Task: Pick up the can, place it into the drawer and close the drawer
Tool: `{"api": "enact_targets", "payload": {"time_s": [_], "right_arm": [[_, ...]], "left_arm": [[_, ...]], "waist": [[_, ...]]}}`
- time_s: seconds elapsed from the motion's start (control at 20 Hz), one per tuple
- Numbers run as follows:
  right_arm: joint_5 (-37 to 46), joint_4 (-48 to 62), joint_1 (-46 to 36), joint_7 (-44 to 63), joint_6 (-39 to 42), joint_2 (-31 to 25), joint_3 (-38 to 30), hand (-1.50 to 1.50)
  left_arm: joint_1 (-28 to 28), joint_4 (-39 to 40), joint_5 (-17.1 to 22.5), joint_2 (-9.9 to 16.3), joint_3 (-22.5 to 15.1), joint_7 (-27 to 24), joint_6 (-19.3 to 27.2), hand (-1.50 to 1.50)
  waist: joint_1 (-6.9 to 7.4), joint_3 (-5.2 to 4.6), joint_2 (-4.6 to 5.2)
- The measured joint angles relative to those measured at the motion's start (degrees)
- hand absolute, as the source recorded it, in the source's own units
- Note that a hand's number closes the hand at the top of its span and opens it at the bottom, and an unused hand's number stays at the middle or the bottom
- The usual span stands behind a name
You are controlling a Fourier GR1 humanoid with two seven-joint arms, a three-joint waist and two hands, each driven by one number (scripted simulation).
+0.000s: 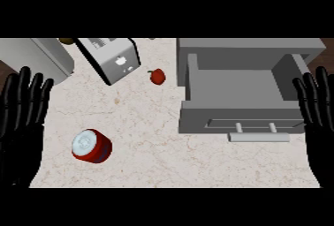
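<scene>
A red can (pixel 91 145) with a silver top stands on the pale counter at the lower left. The grey drawer (pixel 238 112) is pulled open at the right, its inside bare, with a light handle (pixel 258 137) on its front. My left hand (pixel 23 106) rests open at the left edge, fingers up, a little left of and above the can. At the right edge my right hand (pixel 316 106) rests open, fingers up, beside the drawer's right wall.
A toaster (pixel 111 57) stands tilted at the upper middle, a grey box-like appliance (pixel 39 57) at the upper left. A small red pepper-like object (pixel 157 76) lies between the toaster and the drawer. The grey cabinet (pixel 251 46) sits behind the drawer.
</scene>
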Motion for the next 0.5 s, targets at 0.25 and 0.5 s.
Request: {"api": "enact_targets", "payload": {"time_s": [0.25,0.5], "right_arm": [[0.1,-0.7,1.1,0.2,-0.6,0.7,-0.4,-1.50],[-0.5,1.0,4.9,6.1,-3.0,1.4,-2.7,-1.50]], "left_arm": [[5.0,-3.4,12.2,5.4,5.1,-1.2,-10.1,-1.50],[12.6,-1.3,20.2,9.9,8.8,4.9,-15.3,-1.50]], "waist": [[0.48,0.46,0.78],[0.85,0.60,1.12]]}}
